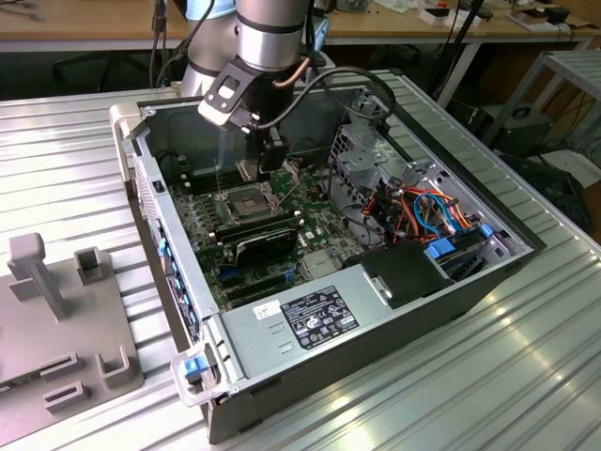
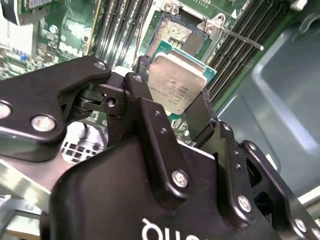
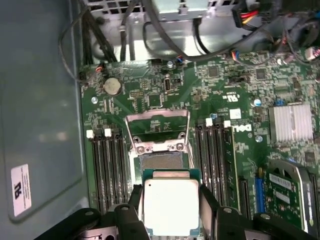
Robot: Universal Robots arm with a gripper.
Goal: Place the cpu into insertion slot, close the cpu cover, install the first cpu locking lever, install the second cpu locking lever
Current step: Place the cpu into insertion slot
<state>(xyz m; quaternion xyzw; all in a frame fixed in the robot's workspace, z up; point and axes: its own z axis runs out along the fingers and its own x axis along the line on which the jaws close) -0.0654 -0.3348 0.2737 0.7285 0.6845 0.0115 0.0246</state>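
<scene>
Black pincer (image 2: 175, 95) links sit closest in both wrist views. Its fingers (image 2: 150, 117) are clenched on the cpu (image 2: 177, 82), gripping two opposite edges with the silvery top turned back toward the wrist. The step in hand looks like the first one, placing the chip, since nothing is seated yet.

The insertion slot (image 3: 161, 161) lies bare just past the fingertips, apart from the cpu, with long black memory slots (image 3: 107, 165) flanking it on either side of the pincer's line. Beyond the slot, farther from the pincer, the cpu cover (image 3: 158, 115) stands swung open. One locking lever (image 2: 239, 37) juts free, unlatched.

In the exterior view the pincer (image 1: 269, 171) hangs inside the open computer case (image 1: 413, 310) on the ribbed desk (image 1: 66, 169), above the slot and a little off to one side.

Seating the chip would likely call for squaring its edges with the slot's rim and bringing it down flat, without tilt, clear of the raised cover and lever.
</scene>
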